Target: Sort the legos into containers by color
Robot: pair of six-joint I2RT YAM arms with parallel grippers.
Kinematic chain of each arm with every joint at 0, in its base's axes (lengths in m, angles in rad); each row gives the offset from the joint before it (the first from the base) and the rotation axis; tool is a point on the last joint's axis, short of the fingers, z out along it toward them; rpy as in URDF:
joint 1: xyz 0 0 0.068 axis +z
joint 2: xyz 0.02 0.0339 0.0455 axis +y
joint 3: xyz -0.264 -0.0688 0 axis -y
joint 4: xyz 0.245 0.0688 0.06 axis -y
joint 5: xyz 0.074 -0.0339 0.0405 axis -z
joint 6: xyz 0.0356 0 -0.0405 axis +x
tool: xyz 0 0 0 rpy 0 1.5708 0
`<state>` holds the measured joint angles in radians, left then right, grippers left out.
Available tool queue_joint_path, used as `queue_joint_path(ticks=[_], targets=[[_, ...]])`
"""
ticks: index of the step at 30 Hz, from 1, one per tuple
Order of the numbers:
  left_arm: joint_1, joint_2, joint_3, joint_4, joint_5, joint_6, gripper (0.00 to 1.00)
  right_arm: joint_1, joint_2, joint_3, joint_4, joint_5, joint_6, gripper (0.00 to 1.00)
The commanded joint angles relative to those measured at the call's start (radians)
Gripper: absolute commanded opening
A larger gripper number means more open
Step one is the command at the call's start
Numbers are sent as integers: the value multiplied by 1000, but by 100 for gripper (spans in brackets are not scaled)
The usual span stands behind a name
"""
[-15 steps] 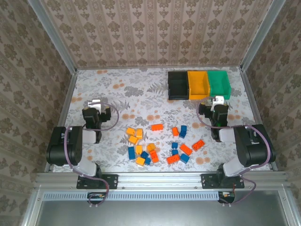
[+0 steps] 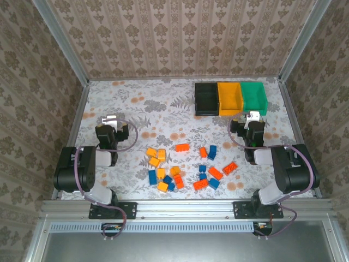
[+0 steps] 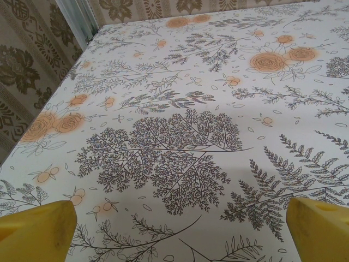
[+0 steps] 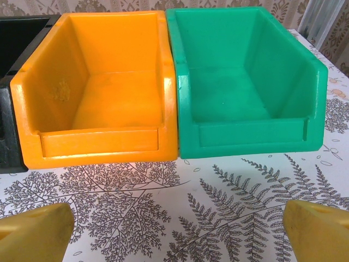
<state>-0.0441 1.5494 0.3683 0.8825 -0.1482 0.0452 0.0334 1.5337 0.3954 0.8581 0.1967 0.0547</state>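
The legos lie scattered on the flowered tablecloth between the two arms: yellow-orange ones point(image 2: 155, 156), blue ones point(image 2: 212, 152) and red-orange ones point(image 2: 182, 147). The containers stand in a row at the back right: black point(image 2: 206, 99), yellow-orange point(image 2: 229, 98) and green point(image 2: 253, 96). My left gripper point(image 2: 110, 121) rests left of the pile, open over bare cloth with nothing between its yellow fingertips point(image 3: 38, 229). My right gripper point(image 2: 253, 117) is open and empty just in front of the bins, facing the yellow-orange bin point(image 4: 98, 93) and the green bin point(image 4: 245, 82), both empty.
Metal frame rails and patterned walls close the table point(image 2: 136, 103) on the left, back and right. A corner of the black bin point(image 4: 11, 49) shows at the left of the right wrist view. Bare cloth stretches ahead of the left gripper point(image 3: 180, 234).
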Motion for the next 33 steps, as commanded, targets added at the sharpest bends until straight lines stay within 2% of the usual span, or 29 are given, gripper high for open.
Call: queue_joint_path(ticks=[1, 20, 22, 25, 29, 31, 33], targets=[[4, -9, 24, 5, 17, -7, 100, 7, -3, 1, 20, -17, -7, 100], [4, -11, 20, 14, 17, -3, 100, -4, -5, 2, 15, -35, 0, 100], [-2, -57, 41, -60, -2, -2, 100, -2, -40, 13, -25, 9, 14, 100], [-5, -155, 139, -317, -27, -11, 100, 3, -134, 98, -272, 74, 42, 100], [-10, -211, 244, -501, -73, -55, 100, 11, -206, 186, -485, 96, 94, 100], [-8, -231, 270, -529, -119, -103, 100, 28, -241, 200, -529, 161, 119, 100], [-7, -239, 306, -566, -242, -229, 100, 59, -275, 204, -513, 275, 141, 100]])
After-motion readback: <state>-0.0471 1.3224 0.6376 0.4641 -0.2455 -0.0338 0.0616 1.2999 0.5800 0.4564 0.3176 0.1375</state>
